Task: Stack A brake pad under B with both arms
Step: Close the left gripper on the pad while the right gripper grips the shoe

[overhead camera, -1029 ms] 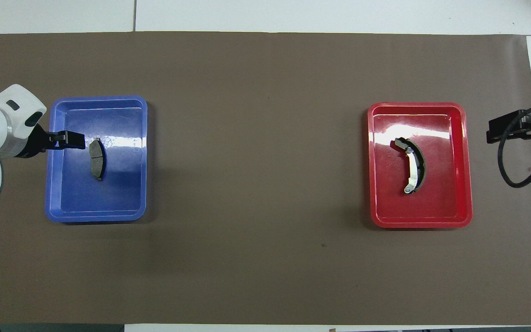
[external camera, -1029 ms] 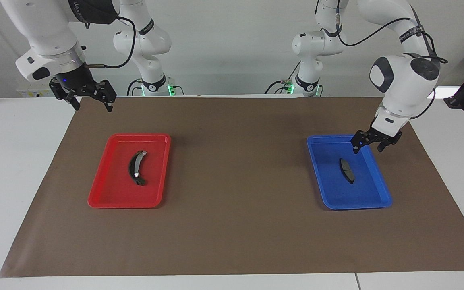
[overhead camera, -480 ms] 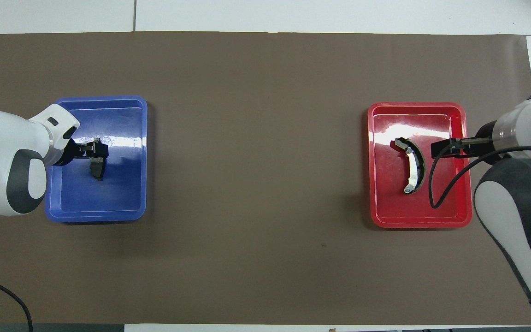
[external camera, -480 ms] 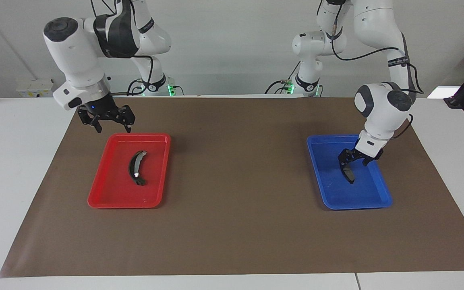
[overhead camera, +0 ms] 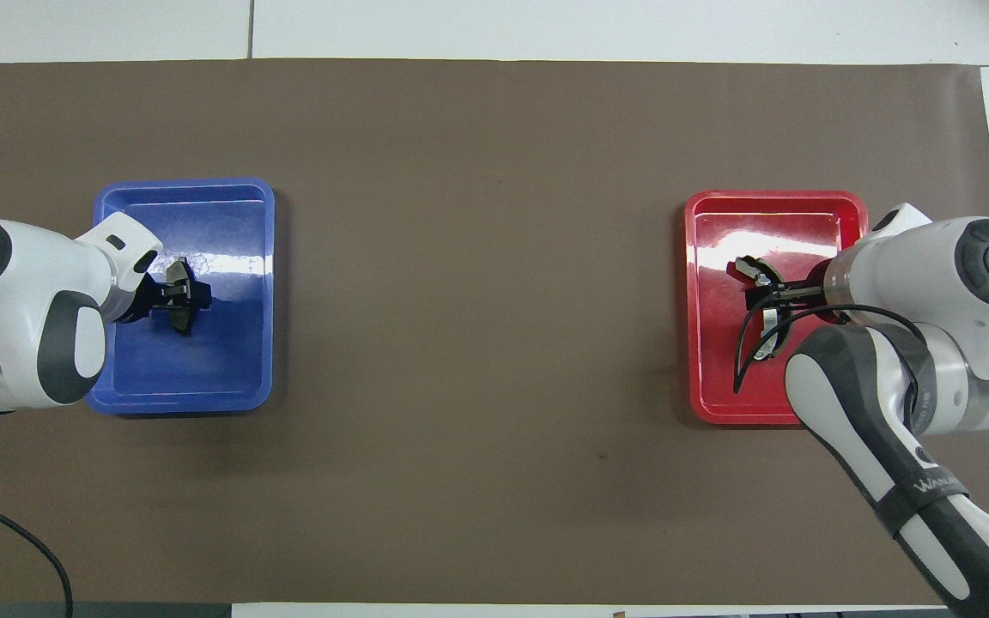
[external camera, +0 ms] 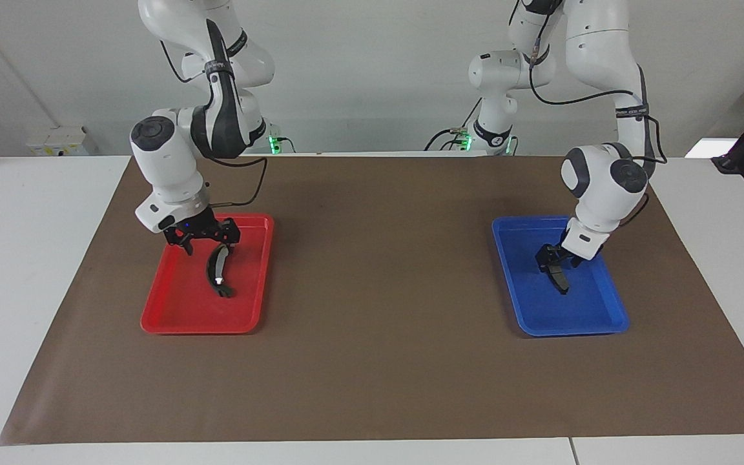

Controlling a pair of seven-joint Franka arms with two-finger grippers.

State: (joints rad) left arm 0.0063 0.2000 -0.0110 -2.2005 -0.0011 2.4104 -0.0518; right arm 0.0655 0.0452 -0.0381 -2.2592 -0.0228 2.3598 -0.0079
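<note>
1. The A brake pad [external camera: 559, 279] lies in the blue tray [external camera: 604, 323] at the left arm's end of the table; B [external camera: 218, 274] lies in the red tray [external camera: 172, 316] at the right arm's end. The two trays stand well apart on the brown mat [external camera: 378, 290].
2. The left gripper [external camera: 554, 259] is down inside the blue tray, at the middle of the pad. Its fingers straddle the pad in the overhead view, but whether the jaws have closed on it cannot be told.
3. The right gripper [external camera: 203, 237] is low over the red tray, above B's middle. Its jaws stand spread, with nothing between them.
4. Progress, as a judgement: the task is at its opening stage. Both parts rest in their own trays and neither is lifted; no stack exists.
5. Remaining, as a judgement: each part must be grasped and raised, the pad set down first, and B laid on top of it.
</note>
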